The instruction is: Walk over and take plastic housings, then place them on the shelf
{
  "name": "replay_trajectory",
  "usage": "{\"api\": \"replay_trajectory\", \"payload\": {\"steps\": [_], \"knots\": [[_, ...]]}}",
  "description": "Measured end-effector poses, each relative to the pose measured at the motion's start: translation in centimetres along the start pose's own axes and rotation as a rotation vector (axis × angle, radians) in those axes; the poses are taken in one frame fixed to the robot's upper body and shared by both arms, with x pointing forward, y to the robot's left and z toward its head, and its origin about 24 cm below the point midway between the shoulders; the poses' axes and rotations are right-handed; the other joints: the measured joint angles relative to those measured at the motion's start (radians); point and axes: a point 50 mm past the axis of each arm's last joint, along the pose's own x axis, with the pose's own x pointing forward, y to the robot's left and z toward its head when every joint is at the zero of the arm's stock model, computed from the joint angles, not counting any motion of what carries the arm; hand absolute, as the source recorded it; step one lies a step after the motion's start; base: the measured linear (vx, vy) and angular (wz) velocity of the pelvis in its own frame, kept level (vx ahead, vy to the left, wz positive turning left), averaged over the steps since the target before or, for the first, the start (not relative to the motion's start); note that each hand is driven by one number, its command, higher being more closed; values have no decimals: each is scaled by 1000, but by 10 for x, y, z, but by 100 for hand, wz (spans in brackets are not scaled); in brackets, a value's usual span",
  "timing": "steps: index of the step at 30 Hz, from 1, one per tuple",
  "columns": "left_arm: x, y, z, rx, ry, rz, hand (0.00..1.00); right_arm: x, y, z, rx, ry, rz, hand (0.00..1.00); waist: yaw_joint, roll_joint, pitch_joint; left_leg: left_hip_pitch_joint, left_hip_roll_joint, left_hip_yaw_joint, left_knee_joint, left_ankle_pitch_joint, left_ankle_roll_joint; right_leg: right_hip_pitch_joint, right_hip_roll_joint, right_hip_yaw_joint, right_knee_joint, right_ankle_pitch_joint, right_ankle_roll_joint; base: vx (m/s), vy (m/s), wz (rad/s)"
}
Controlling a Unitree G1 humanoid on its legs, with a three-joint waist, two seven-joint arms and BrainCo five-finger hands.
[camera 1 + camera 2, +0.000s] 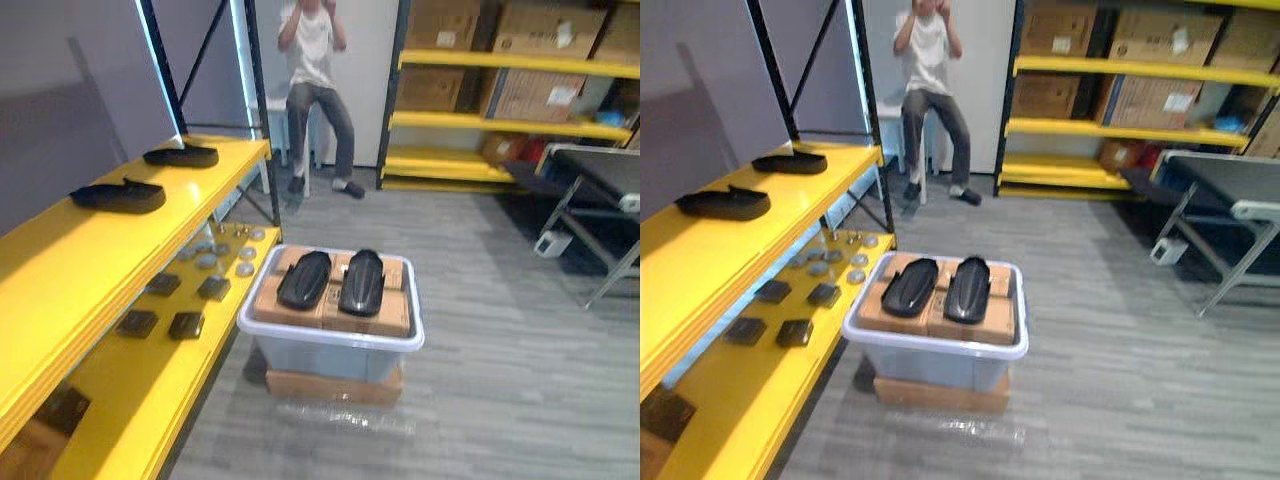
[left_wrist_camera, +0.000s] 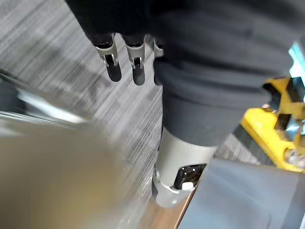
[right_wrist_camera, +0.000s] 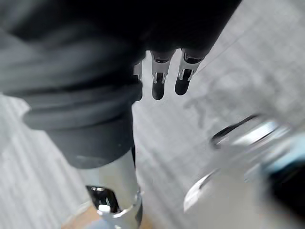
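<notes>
Facing the tub — we should step up square and near before reaching.
Grey plank floor, yellow shelf on our left fingers' side, two black housings on cartons well ahead of our fingertips; left hand and right hand hang straight-fingered, empty — a person beyond.

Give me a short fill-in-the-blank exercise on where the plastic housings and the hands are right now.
The grey bin holds ___ black housings on cardboard boxes.
Two more housings lie on the top board of the ___ shelf.
The left hand and right hand hang with straight fingers and hold ___.
Missing words: two; yellow; nothing.
</notes>
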Motion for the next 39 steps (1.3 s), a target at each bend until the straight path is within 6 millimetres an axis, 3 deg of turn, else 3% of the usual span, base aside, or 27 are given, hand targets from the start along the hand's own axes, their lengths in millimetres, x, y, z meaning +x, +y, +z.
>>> {"api": "replay_trajectory", "payload": {"steps": [1,2,3,4,5,6,7,8,9,10,11,14,15,16,19,20,21,25,27,28,30,32,34,39], "knots": [[-1,2,-4,1,13,6,0,1,3,4,2,-11,4,0,3,-3,6,-9,-2,30,-101,-20,5,24,-10,18,-16,-2,9,575,120,-79],[-3,6,-14,3,47,14,0,3,2,11,4,-28,-2,0,7,-6,9,6,-25,77,-375,-12,13,58,-39,40,-35,-15,31,553,182,-92],[-6,10,-25,34,84,14,0,4,4,14,9,-32,-2,0,15,-14,6,45,-60,101,-549,81,71,83,-67,71,-31,-37,68,652,232,-90],[-6,15,-27,40,95,26,0,4,7,11,2,-22,4,0,14,-31,-3,74,-78,126,-579,74,80,85,-96,77,-22,-38,72,641,228,-55],[-4,18,-21,71,81,25,0,5,15,15,-51,-33,30,0,-4,-44,-8,102,-101,142,-617,46,98,29,-120,84,98,-28,90,633,234,-23],[-3,19,-17,88,72,21,0,5,21,18,-86,-39,46,0,-6,-46,-6,122,-104,153,-636,40,94,-44,-128,91,245,-31,124,501,200,-14],[-2,19,-14,101,65,19,0,5,25,20,-112,-45,61,0,-7,-50,-3,139,-109,157,-653,36,97,-103,-139,90,366,-19,188,372,172,-8],[0,20,-7,129,50,14,0,5,33,23,-158,-57,85,0,-18,-53,4,167,-114,156,-675,28,101,-181,-151,95,532,4,287,335,107,12],[3,19,4,161,25,8,0,4,43,28,-226,-88,116,0,-21,-54,20,225,-116,149,-708,24,100,-242,-170,79,662,-7,303,419,67,22],[5,19,13,185,-2,7,0,1,53,40,-297,-158,150,0,-20,-48,25,278,-117,150,-756,26,98,-282,-217,5,676,-25,271,409,30,19],[5,20,17,196,-18,11,0,-2,59,46,-344,-197,168,0,-20,-49,24,300,-116,148,-778,29,93,-298,-233,-25,650,-35,250,392,-20,22],[8,19,44,201,-111,17,0,-19,77,85,-461,-433,207,0,-35,-59,18,328,-112,91,-826,39,74,-350,-219,39,316,-22,207,437,-178,64],[8,26,49,210,-130,38,0,-27,81,96,-496,-517,204,0,-33,-96,2,328,-143,73,-832,32,55,-353,-224,103,141,157,202,336,-248,54],[9,24,45,205,-114,47,0,-33,83,109,-540,-589,199,0,-35,-83,8,348,-127,48,-844,22,26,-347,-210,88,149,166,191,328,-247,40],[5,24,24,195,-60,48,0,-54,94,131,-673,-756,220,0,-25,-41,-18,346,-67,49,-896,28,17,-314,-147,70,29,192,166,257,-190,-3],[5,23,22,194,-57,47,0,-58,97,134,-682,-781,229,0,-22,-41,-17,345,-59,49,-904,30,14,-313,-137,69,9,202,161,167,-125,-18],[5,21,22,193,-57,46,0,-64,105,137,-706,-823,250,0,-18,-43,-12,343,-49,47,-922,40,-3,-304,-126,63,-28,219,158,138,-92,3],[7,7,26,222,-75,12,0,-73,128,138,-758,-889,301,0,-20,-40,7,309,-61,12,-928,42,-7,-280,-139,17,-96,241,164,44,9,28],[8,-2,35,248,-105,5,0,-85,160,144,-797,-972,361,0,-7,-39,52,277,-76,-13,-917,43,-8,-279,-153,-2,-135,269,169,-52,82,30],[9,-4,37,257,-113,0,0,-88,167,147,-791,-993,369,0,-4,-38,63,266,-80,-19,-912,44,-8,-280,-157,-10,-142,275,169,-95,76,34],[9,-12,45,278,-142,-8,0,-103,194,164,-743,-1096,369,0,11,-35,121,227,-92,-51,-887,48,-4,-283,-169,-37,-156,288,170,-110,70,39],[10,-18,49,283,-156,-10,0,-112,210,178,-723,-1162,357,0,20,-30,154,199,-95,-70,-874,51,-5,-294,-172,-48,-156,296,168,-121,46,27],[10,-28,58,290,-184,-19,0,-122,226,203,-669,-1232,301,0,47,-20,193,147,-99,-98,-856,61,-7,-322,-175,-72,-155,303,164,-121,16,31],[10,-39,61,312,-203,-28,0,-143,240,246,-493,-1312,174,0,73,3,257,87,-106,-134,-855,89,-9,-366,-180,-100,-144,312,157,-92,-3,22]]}}
